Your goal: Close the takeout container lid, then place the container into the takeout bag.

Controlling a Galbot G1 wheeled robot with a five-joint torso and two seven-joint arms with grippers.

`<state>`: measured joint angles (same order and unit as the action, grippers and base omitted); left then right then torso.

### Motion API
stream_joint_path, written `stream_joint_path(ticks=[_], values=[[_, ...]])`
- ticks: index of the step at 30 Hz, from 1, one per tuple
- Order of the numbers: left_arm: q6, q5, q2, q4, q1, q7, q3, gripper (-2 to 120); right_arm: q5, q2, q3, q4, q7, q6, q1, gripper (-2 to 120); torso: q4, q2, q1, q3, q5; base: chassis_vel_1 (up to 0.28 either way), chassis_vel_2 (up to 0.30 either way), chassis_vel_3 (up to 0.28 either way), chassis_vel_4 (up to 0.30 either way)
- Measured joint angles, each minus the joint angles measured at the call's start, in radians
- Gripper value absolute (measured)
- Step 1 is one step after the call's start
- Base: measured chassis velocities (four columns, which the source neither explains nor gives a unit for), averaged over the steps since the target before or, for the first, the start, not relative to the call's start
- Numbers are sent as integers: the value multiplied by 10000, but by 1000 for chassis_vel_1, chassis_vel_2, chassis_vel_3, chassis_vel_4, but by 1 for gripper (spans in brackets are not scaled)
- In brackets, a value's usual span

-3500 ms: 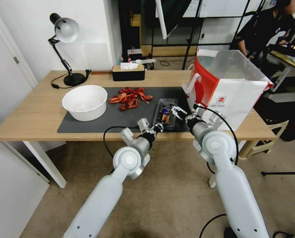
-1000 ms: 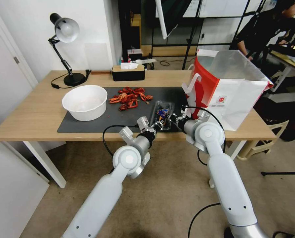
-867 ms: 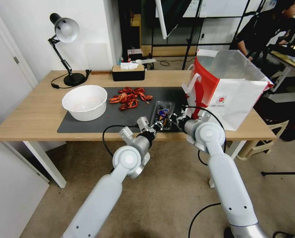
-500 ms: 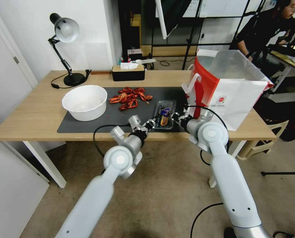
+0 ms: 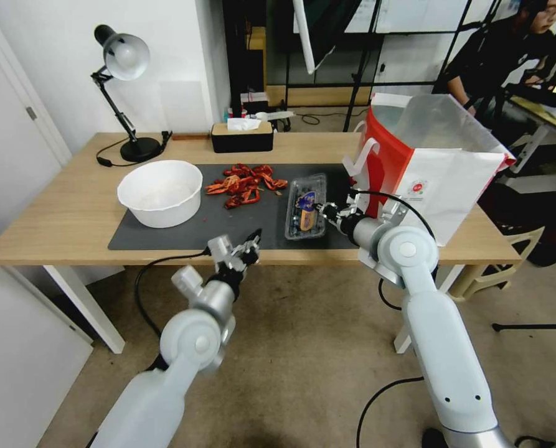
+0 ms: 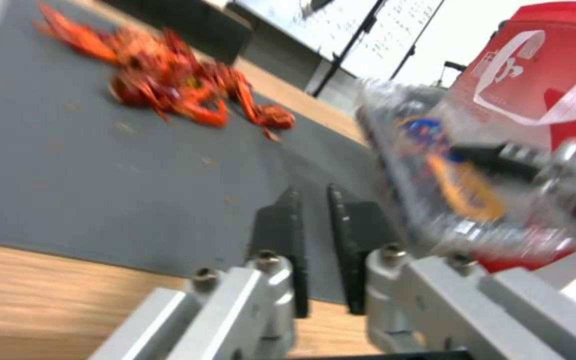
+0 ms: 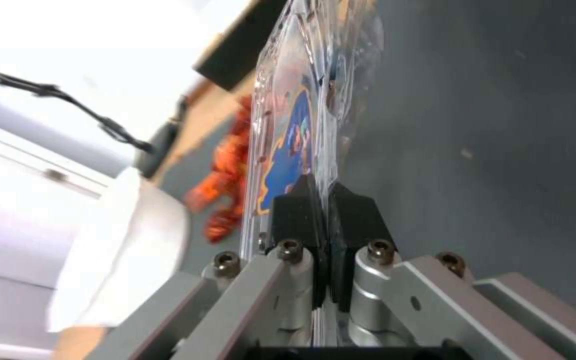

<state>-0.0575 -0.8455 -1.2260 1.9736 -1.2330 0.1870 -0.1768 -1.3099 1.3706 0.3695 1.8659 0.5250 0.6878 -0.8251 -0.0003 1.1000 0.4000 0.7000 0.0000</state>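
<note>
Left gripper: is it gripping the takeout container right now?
No, the left gripper is near the table's front edge, apart from the takeout container, which the right gripper pinches.

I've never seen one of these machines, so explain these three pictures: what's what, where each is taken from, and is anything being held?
It is a two-armed robot at a wooden table. One picture looks down from its head; the other two come from cameras on its wrists. On the dark mat lie a white bowl and red crayfish shells; a lamp and the takeout bag stand nearby. The right gripper has its jaws clamped on the edge of the takeout container, tilting it up off the mat. The left gripper is empty, jaws nearly together, over the table's near edge.
</note>
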Motion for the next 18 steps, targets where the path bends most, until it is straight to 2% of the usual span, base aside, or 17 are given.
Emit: stream_joint_path(ticks=[2, 6, 9, 13, 16, 17, 18], values=[[489, 911, 8, 5, -440, -272, -274, 23, -136, -76, 13, 175, -365, -269, 28, 0, 5, 0, 0, 0, 1, 0, 0, 0, 0], [900, 1614, -5, -54, -769, -520, -529, 32, -235, -166, 68, 355, -612, -499, 73, 0, 3, 0, 0, 0, 0, 0, 0, 0, 0], [1730, 2930, -106, -303, -1382, -983, -1110, 49, -249, -326, 109, 692, -1047, -977, 247, 0, 5, 0, -1, 0, 0, 0, 0, 0, 0], [1937, 3218, -133, -345, -1607, -1070, -1309, 57, -249, -400, 131, 834, -1141, -1131, 360, 0, 5, 0, -1, 0, -1, 0, 0, 0, 0], [2251, 3282, -143, -388, -2072, -1109, -1672, 72, -205, -678, 228, 1024, -1308, -1591, 779, 0, 3, 0, 0, -1, 2, 0, 0, 0, 0], [2251, 3282, -143, -388, -2072, -1109, -1672, 72, -205, -678, 228, 1024, -1308, -1591, 779, 0, 3, 0, 0, -1, 2, 0, 0, 0, 0], [2356, 3236, -142, -407, -2243, -1143, -1794, 77, -119, -853, 285, 1041, -1405, -1836, 1001, 0, 5, 0, -1, -1, 0, 0, 0, 0, 0]])
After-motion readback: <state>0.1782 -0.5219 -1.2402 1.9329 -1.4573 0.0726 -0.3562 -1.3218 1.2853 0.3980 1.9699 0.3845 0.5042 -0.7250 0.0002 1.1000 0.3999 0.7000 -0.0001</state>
